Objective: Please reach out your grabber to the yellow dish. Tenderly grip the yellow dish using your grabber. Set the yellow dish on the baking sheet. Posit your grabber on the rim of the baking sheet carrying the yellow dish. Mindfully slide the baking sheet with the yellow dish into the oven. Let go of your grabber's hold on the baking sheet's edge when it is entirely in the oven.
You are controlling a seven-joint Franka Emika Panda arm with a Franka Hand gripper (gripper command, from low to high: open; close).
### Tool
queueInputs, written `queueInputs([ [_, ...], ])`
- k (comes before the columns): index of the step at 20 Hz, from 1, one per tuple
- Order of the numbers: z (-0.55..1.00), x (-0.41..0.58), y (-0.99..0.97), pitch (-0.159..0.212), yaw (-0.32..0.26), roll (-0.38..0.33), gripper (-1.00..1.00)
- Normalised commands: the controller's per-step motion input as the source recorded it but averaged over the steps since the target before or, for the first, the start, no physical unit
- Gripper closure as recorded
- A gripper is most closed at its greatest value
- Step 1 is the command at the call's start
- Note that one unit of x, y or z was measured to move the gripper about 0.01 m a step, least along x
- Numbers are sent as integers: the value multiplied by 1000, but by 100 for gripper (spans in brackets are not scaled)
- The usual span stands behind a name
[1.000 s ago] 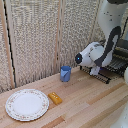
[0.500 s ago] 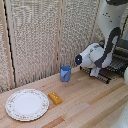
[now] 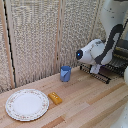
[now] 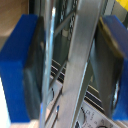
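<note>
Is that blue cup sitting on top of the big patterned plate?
No, the blue cup stands on the wooden table by itself, apart from the patterned plate, which lies nearer the exterior view's left.

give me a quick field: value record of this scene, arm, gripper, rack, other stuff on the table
arm: white Franka arm, reaching toward the exterior view's right
gripper: grabber, blue-tipped fingers either side of a metal bar
baking sheet: dark wire rack, at the oven front
oven: dark box, mostly hidden by the arm
yellow dish: sliver at wrist view's corner
table: wooden top
others: blue cup, orange-yellow block, patterned white plate
</note>
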Motion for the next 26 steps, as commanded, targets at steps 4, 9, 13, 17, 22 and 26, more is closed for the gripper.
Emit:
queueInputs([
  [4,518,259,-319,0,-87,222,100],
  [9,615,308,-843,-4,-9,140,100],
  [13,429,258,-1000,-50,0,66,100],
  [17,226,199,-1000,-66,0,23,100],
  [22,199,199,-1000,-63,0,18,100],
  [26,196,188,-1000,-69,0,24,100],
])
